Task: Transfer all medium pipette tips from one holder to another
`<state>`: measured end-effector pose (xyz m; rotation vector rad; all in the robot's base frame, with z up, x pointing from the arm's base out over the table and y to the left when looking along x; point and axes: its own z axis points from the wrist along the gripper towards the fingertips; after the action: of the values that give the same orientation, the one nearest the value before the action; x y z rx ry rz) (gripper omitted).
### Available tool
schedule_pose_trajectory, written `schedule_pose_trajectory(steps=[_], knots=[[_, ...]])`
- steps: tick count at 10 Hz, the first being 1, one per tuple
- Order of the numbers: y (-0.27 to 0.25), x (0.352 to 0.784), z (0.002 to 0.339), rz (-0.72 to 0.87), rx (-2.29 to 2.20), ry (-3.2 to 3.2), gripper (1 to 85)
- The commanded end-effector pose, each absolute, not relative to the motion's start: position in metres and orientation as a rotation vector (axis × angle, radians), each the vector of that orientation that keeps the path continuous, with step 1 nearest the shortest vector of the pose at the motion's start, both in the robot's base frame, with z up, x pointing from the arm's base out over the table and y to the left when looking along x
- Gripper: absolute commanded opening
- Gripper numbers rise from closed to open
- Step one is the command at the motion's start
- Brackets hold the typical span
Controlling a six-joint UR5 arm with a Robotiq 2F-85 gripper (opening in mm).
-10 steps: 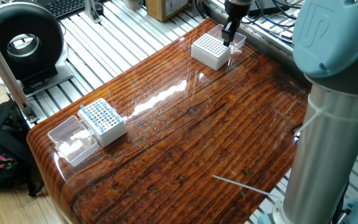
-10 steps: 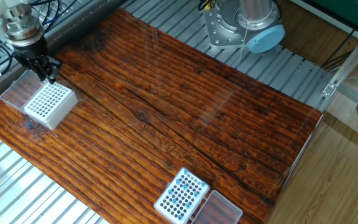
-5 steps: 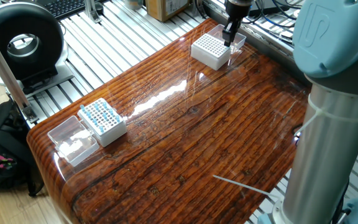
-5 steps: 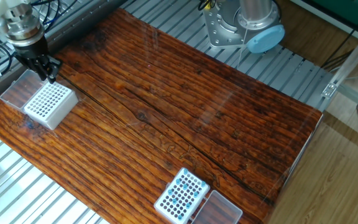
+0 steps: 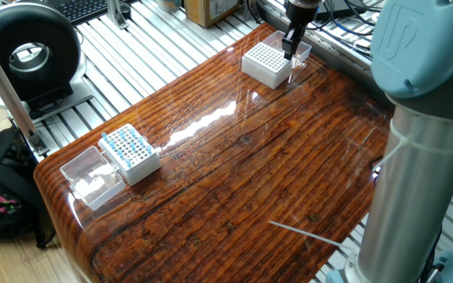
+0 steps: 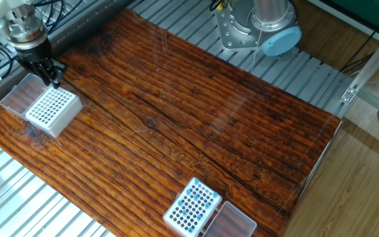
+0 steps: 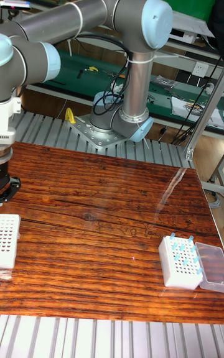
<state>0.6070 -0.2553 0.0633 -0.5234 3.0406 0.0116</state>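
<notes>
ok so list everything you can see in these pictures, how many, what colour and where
Table: one, dark reddish wood, glossy, on a slatted metal frame.
Tip box with the medium pipette tips: one, white, light blue tops in its grid, at one end of the table.
Clear lid: one, see-through, beside that box.
Second tip box: one, white, its grid shows no blue tops, at the far end of the table.
Clear lid: one, see-through, beside the second box.
Round device: one, black, off the table.
Bag: one, black, on the floor.
Cardboard box: one, brown, behind the table.
Arm: one, grey with light blue caps.
Gripper: one, black, over the second box's edge.
</notes>
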Motion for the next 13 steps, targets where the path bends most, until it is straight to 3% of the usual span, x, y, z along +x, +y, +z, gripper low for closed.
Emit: schedule_pose_trajectory(steps=[1,3,7,13], knots=[[-0.254,0.609,0.063,0.026,-0.510,3.032,25.3],[-0.253,0.609,0.064,0.027,-0.494,3.037,9.7],[-0.249,0.611,0.074,0.037,-0.481,3.045,7.3],[-0.213,0.613,0.152,0.044,-0.413,3.122,6.0]])
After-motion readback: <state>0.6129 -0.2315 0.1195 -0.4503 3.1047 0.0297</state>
